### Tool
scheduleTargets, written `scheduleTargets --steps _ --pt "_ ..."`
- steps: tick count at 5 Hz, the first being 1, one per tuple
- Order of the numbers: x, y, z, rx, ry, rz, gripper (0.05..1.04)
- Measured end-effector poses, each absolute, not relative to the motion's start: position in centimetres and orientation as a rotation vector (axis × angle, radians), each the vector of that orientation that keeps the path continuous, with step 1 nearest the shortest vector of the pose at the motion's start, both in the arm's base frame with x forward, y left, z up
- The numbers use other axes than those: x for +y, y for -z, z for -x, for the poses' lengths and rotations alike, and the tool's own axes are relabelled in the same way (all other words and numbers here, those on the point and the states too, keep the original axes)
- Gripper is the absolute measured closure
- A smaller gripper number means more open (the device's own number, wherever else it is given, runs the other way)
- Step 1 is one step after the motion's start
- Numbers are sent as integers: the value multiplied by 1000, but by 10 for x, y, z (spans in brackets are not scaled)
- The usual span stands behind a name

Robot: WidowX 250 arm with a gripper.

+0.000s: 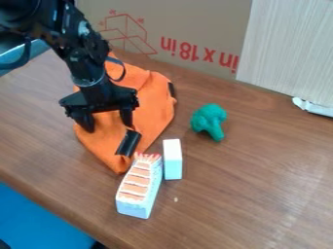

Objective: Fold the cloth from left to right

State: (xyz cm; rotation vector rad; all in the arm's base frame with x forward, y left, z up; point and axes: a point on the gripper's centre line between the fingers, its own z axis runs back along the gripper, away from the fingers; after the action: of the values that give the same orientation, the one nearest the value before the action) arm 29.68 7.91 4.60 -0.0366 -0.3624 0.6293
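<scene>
My black gripper [108, 127] hangs over the left-middle part of the orange cloth [151, 99], pointing down. Its two fingers are spread apart, and orange fabric shows between them; whether the tips touch it I cannot tell. The cloth lies rumpled on the brown table, narrowing to a corner at its near end. One black patch [129, 142] is on it just right of and below the gripper, another black patch [171, 89] at its right edge. The arm hides part of the cloth's far left side.
A white block [173, 160] and a toy sushi piece [135, 189] stand near the cloth's near corner. Green toy broccoli [209, 120] lies to the right. A cardboard panel [195, 22] and a whitish panel [292, 48] border the table's back. The wooden table [253, 194] ends at lower left.
</scene>
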Motion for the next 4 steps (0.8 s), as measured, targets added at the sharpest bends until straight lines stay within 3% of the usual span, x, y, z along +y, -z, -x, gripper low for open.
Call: scheduleTargets --steps 1,3,4 --pt "84 -51 -297 -343 -598 33 81" --pt "91 -100 -292 -368 -469 26 82" --pt "88 -109 -287 -305 -398 53 82"
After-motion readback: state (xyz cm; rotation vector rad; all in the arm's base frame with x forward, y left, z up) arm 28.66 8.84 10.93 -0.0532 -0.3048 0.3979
